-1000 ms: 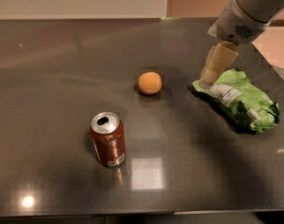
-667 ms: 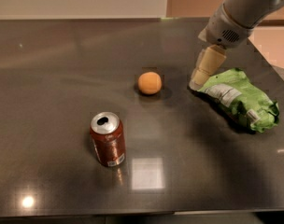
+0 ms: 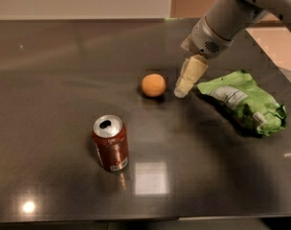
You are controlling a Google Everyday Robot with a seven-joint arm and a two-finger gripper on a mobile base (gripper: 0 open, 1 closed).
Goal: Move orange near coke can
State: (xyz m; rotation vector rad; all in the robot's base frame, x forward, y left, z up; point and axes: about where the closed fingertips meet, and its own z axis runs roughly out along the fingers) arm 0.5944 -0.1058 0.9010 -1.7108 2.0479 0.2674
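The coke can (image 3: 110, 143) stands upright on the table (image 3: 50, 95), long axis vertical. The round orange (image 3: 153, 85) lies just beside the gripper (image 3: 180, 92), whose fingers are pressed together.

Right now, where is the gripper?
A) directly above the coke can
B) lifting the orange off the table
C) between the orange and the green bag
C: the gripper hangs low beside the orange, with the green bag on its other side; the coke can stands apart, nearer the camera.
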